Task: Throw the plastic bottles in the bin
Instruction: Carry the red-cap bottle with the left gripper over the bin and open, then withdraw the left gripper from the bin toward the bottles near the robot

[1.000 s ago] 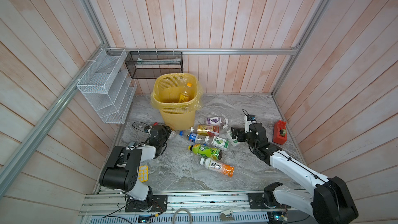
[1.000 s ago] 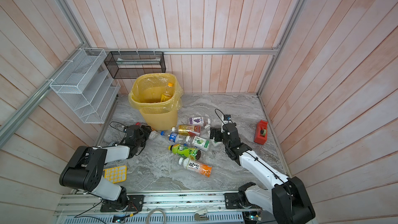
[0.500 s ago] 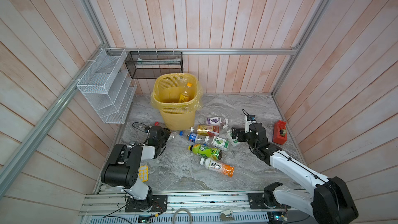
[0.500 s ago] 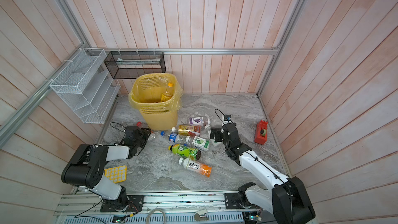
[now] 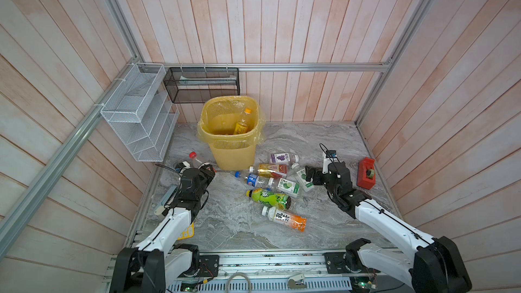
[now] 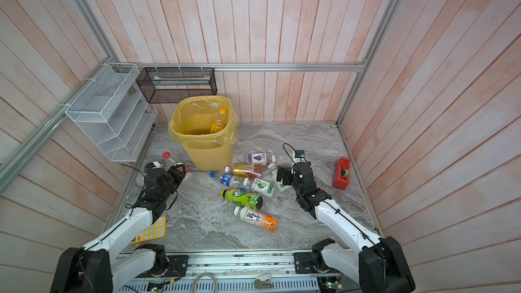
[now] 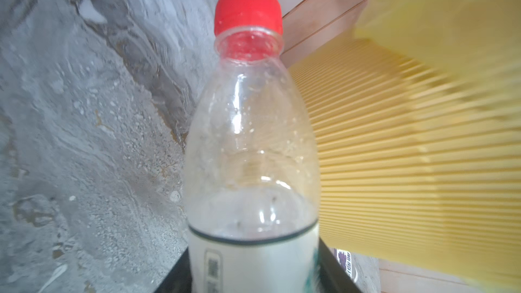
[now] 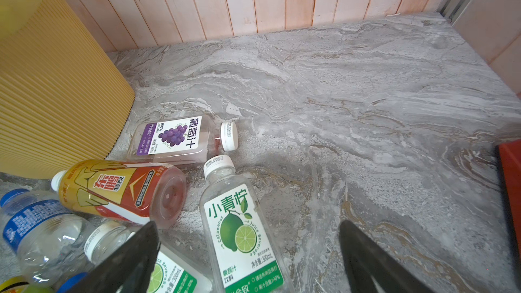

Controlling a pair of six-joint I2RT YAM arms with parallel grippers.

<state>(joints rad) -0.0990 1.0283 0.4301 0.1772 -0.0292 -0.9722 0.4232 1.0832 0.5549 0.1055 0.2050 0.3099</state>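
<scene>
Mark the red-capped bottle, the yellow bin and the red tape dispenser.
Red-capped clear plastic bottle (image 7: 251,136): left wrist view, shoulder.
Yellow lattice bin (image 5: 234,155): in a top view, front wall.
Red block-shaped tape dispenser (image 5: 363,174): in a top view, red body.

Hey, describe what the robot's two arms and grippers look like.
The left arm and right arm have white shells, black joints and thin black cables along them. The left gripper and right gripper are black; the right's fingers are flat and tapered. A small black module on a white mount sits on each wrist.
</scene>
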